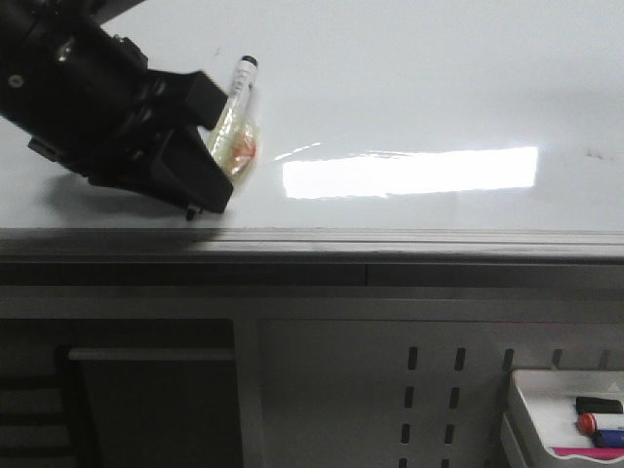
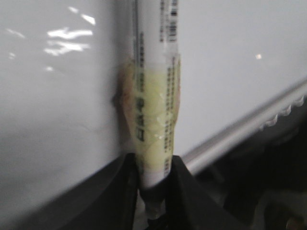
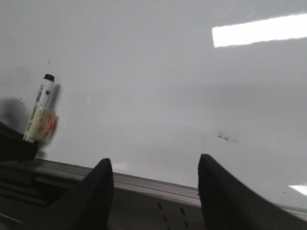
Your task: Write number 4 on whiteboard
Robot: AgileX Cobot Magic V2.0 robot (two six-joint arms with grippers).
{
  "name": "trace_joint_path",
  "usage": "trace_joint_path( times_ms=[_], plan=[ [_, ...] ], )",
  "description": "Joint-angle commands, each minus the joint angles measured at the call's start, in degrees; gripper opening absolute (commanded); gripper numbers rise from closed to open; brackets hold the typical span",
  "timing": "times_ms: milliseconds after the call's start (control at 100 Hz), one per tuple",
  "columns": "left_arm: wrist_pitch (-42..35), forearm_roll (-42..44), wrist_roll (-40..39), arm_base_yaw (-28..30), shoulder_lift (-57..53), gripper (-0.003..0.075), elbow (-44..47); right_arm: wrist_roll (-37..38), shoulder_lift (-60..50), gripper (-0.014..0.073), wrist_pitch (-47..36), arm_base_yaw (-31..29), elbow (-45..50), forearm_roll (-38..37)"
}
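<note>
A glossy whiteboard [image 1: 409,88] with a grey metal edge [image 1: 390,237] shows bright glare [image 1: 409,173].

1. A white marker pen [image 1: 237,102] with a black cap at its far end. It leans a little. Yellowish tape with an orange spot is wrapped round its middle.
2. A small white tray [image 1: 526,414] down low on the right. It holds a few markers [image 1: 600,423].
3. A grey panel [image 1: 370,390] with rows of dark slots.

The whiteboard [image 1: 409,88] lies bare right of the left pincer [image 1: 210,161] and its taped marker [image 1: 237,117], which block the near-left corner.
</note>
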Motion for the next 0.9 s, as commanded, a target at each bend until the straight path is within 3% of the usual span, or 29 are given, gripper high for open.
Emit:
trace_joint_path(
  times_ms=[0, 140, 480, 700, 890],
  plan=[
    [7.9, -0.6, 9.6, 0.1, -2.1, -0.002, -1.4, -0.5, 0.6, 0.0354, -3.7, 0.0, -2.2, -1.3],
    [17.0, 0.7, 18.4, 0.1, -3.5, -0.002, -1.4, -0.5, 0.6, 0.0354, -3.7, 3.5, -2.2, -1.3],
    [15.0, 17.3, 20.0, -0.5, -12.4, -0.002, -1.4, -0.5, 0.8, 0.0354, -0.2, 24.4, -2.2, -4.8],
    [6.0, 24.9, 20.0, -5.5, -21.4, -0.002, 2.6, -0.5, 3.7, 0.0355, 2.2, 31.6, -4.8, -7.9],
    [-2.5, 30.1, 20.0, -13.5, -27.3, -0.002, 10.9, -0.5, 9.8, 0.0355, 2.8, 34.6, -9.1, -11.0]
  ],
)
